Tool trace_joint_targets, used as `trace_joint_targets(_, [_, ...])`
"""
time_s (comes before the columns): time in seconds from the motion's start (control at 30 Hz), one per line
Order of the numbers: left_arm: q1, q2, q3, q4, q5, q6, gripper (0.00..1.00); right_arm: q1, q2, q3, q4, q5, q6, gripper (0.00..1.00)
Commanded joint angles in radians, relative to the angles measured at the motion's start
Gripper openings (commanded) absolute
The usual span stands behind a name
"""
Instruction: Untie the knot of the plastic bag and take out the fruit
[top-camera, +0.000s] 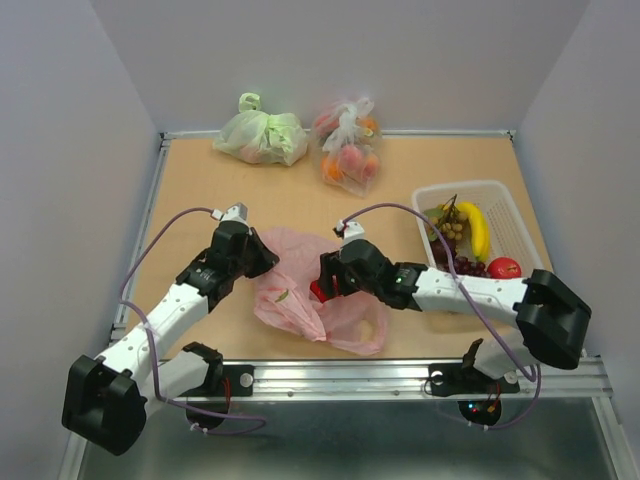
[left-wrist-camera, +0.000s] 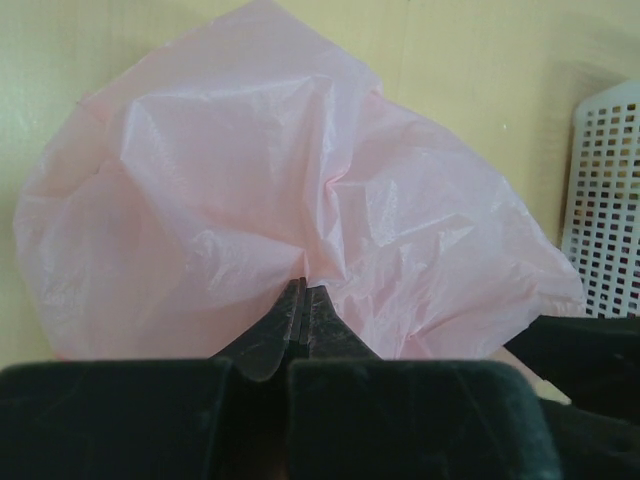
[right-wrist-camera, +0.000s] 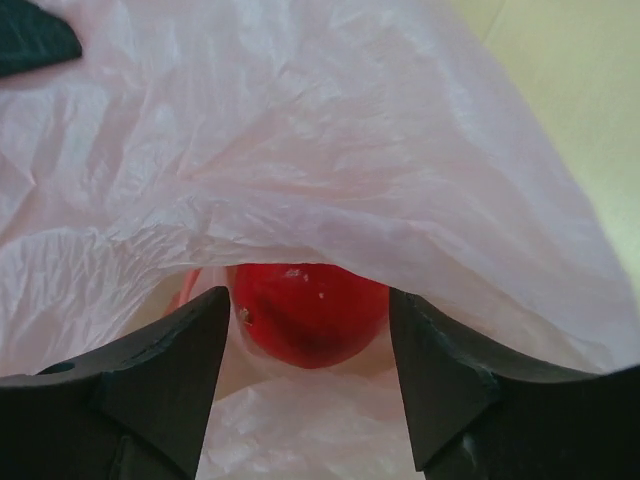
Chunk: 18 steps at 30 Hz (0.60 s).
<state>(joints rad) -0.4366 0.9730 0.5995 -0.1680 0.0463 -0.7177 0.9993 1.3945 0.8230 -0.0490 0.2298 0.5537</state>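
Pink plastic bag (top-camera: 300, 300) among three, one red fruit (right-wrist-camera: 305, 315) inside.
Left gripper (left-wrist-camera: 303, 292) pinches it; right gripper (right-wrist-camera: 308, 305) gapes around fruit.

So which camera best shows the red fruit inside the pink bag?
The right wrist view: the red fruit sits large between the right jaws, beneath a fold of the pink bag. The top view shows only a red sliver at the bag's mouth; the left wrist view shows just pink plastic.

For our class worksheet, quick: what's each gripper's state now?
Left gripper: shut on the plastic bag.
Right gripper: open, red fruit between its jaws, not gripped.
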Motion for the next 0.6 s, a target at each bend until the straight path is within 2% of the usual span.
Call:
trace_joint_targets(0.0, [0.001, -0.039, -0.020, 0.035, 0.069, 0.023, 0.00, 0.053, 0.072, 0.100, 0.004, -0.037, -0.005, 0.75])
trace_joint_targets(0.07, [0.001, -0.054, -0.029, 0.036, 0.073, 0.023, 0.00, 0.058, 0.119, 0.111, 0.012, -0.021, 0.003, 0.85])
trace_joint_targets(0.17, [0.001, -0.066, -0.044, 0.041, 0.081, 0.020, 0.00, 0.065, 0.168, 0.111, 0.029, 0.000, 0.005, 0.94])
trace_joint_targets(0.27, [0.001, -0.077, -0.059, 0.050, 0.096, 0.017, 0.00, 0.068, 0.207, 0.100, 0.041, 0.026, 0.009, 0.97])
trace_joint_targets(0.47, [0.001, -0.095, -0.086, 0.050, 0.107, 0.020, 0.00, 0.068, 0.248, 0.103, 0.077, 0.031, 0.006, 1.00])
trace_joint_targets(0.57, [0.001, -0.106, -0.096, 0.044, 0.078, 0.015, 0.00, 0.067, 0.219, 0.093, 0.078, 0.048, 0.002, 0.90])
